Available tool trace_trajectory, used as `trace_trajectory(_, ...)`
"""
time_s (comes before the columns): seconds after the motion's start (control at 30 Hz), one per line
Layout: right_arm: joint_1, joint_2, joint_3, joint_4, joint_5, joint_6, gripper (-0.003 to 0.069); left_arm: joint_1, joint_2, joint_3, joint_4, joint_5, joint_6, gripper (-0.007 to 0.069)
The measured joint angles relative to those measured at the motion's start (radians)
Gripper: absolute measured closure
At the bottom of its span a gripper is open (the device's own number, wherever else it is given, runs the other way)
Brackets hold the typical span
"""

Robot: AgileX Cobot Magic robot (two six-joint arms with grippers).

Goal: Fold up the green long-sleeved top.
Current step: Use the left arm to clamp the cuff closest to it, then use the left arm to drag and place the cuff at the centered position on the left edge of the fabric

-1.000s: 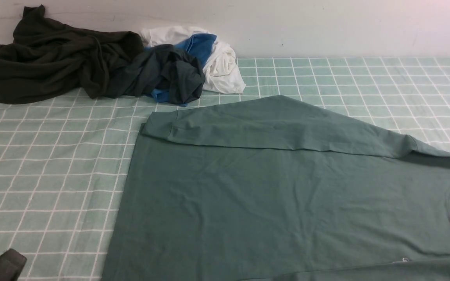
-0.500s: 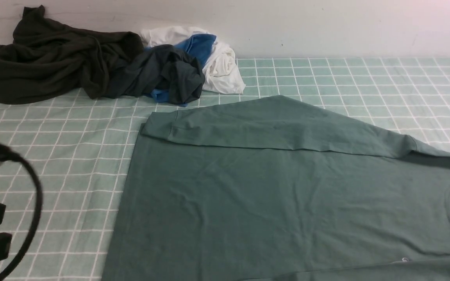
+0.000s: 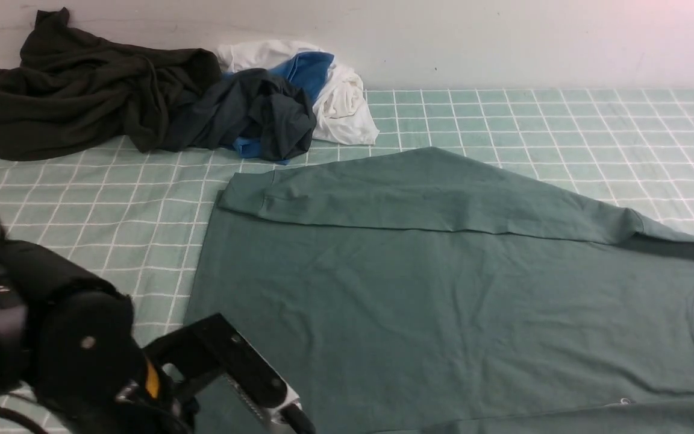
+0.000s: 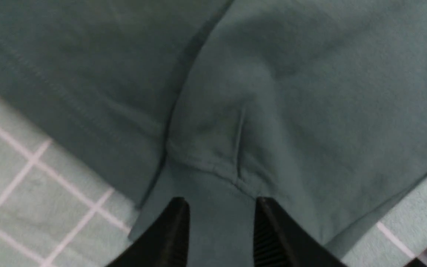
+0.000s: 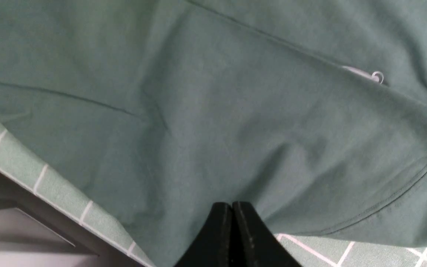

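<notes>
**Left arm arrives at the near sleeve cuff**

Front view: Over the last second the left arm has swung in from the lower-left corner. The left gripper (image 3: 275, 404) now sits over the near hem corner of the green long-sleeved top (image 3: 443, 289). The top has not shifted. It lies flat, neckline to the right, with the far sleeve (image 3: 431, 193) folded across the body. Judgement: the near-sleeve fold is about to start.

Left wrist view: The left gripper (image 4: 221, 209) is parted, its jaws straddling the sleeve cuff (image 4: 217, 193) without clamping it.

Right wrist view: The right gripper (image 5: 232, 211) is pressed fully together above the top near the table edge. No cloth shows between its jaws.

Surface and room: A green checked tablecloth (image 3: 82, 241) covers the table, and a white wall (image 3: 503, 42) stands behind it. A dark olive garment (image 3: 82, 90), a slate-grey garment (image 3: 250, 114) and white cloth (image 3: 341, 102) are heaped at the far left, almost touching the top.
</notes>
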Motion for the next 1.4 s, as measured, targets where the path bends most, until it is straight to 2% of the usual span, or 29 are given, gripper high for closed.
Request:
trace_trajectory(0.13, 0.001, 0.000, 0.004, -0.001, -0.004, 0.000, 0.0673, -0.011, 0.114, 0.000, 0.006, -0.105, 0.000, 0.0252)
trace_trajectory(0.33, 0.001, 0.000, 0.004, -0.001, -0.037, 0.000, 0.0673, -0.011, 0.197, 0.000, 0.017, -0.144, -0.003, 0.0229)
trace_trajectory(0.47, 0.001, 0.000, 0.004, -0.001, -0.058, 0.000, 0.0673, -0.012, 0.217, 0.000, 0.016, -0.148, -0.004, 0.0291)
trace_trajectory(0.5, 0.001, 0.000, 0.004, -0.001, -0.063, 0.000, 0.0673, -0.012, 0.218, -0.003, 0.006, -0.141, -0.004, 0.0370)
trace_trajectory(0.53, 0.001, 0.000, 0.004, -0.001, -0.063, 0.000, 0.0673, -0.012, 0.218, -0.003, 0.004, -0.139, -0.004, 0.0382)
trace_trajectory(0.57, 0.001, 0.000, 0.004, -0.001, -0.065, 0.000, 0.0673, -0.012, 0.216, -0.014, -0.008, -0.122, -0.004, 0.0480)
trace_trajectory(0.6, 0.001, 0.000, 0.004, -0.001, -0.066, 0.000, 0.0673, -0.012, 0.213, -0.022, -0.009, -0.106, -0.004, 0.0527)
trace_trajectory(0.7, 0.001, 0.000, 0.004, -0.014, -0.066, 0.000, 0.0673, -0.012, 0.194, -0.077, 0.002, -0.042, -0.004, 0.0605)
trace_trajectory(0.9, 0.001, 0.000, 0.004, -0.126, -0.091, 0.077, 0.0673, -0.011, 0.175, -0.264, 0.137, 0.070, -0.008, 0.0608)
trace_trajectory(0.97, 0.001, 0.009, 0.004, -0.219, -0.118, 0.176, 0.0673, 0.007, 0.193, -0.379, 0.204, 0.113, -0.010, 0.0607)
trace_trajectory(1.13, 0.001, 0.083, 0.004, -0.345, -0.162, 0.321, 0.0673, 0.064, 0.296, -0.583, 0.221, 0.170, -0.002, 0.0604)
trace_trajectory(1.4, 0.001, 0.194, 0.004, -0.366, -0.205, 0.360, 0.0673, 0.119, 0.476, -0.773, 0.220, 0.211, 0.033, 0.0604)
